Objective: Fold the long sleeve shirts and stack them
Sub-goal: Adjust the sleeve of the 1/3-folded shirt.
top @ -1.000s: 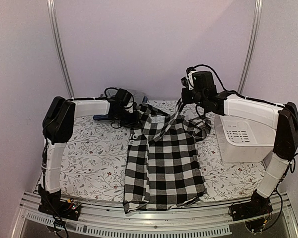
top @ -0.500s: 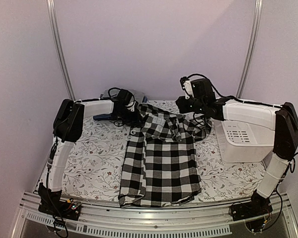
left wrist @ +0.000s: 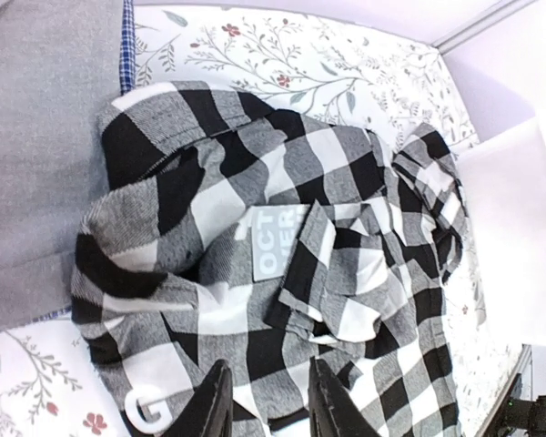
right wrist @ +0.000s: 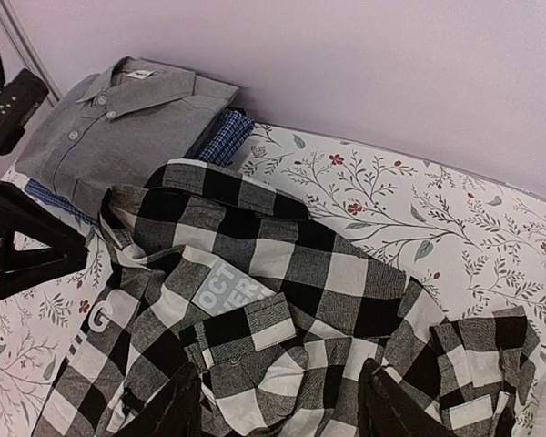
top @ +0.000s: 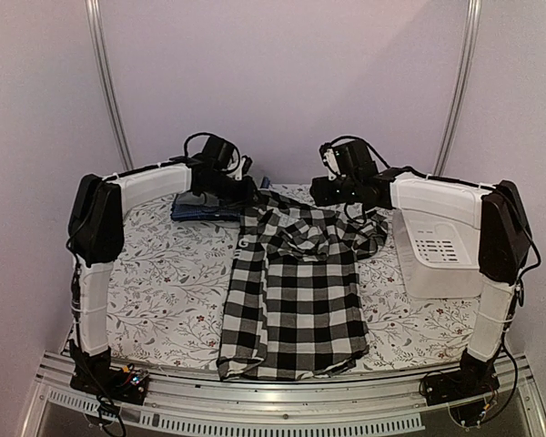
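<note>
The black-and-white checked shirt (top: 296, 291) lies spread down the middle of the table, its collar end bunched at the back with a grey label (left wrist: 275, 244) showing. My left gripper (top: 241, 193) hovers over that bunched end, open a little; the checked shirt (left wrist: 255, 209) lies below its fingers (left wrist: 211, 405), with nothing pinched. My right gripper (top: 320, 191) stands open wide above the same folds of the checked shirt (right wrist: 282, 273). A folded grey shirt (right wrist: 118, 118) rests on a blue patterned shirt (right wrist: 223, 137) at the back left, behind the left gripper.
A white plastic basket (top: 446, 250) stands at the right of the table, next to the shirt's crumpled sleeve (top: 369, 232). The floral tablecloth (top: 164, 282) shows on both sides of the shirt. The shirt's hem hangs over the front edge.
The right gripper held the shirt's upper part in the air; it has opened and the cloth has dropped onto the shirt. The left gripper has drawn back towards the rear.
</note>
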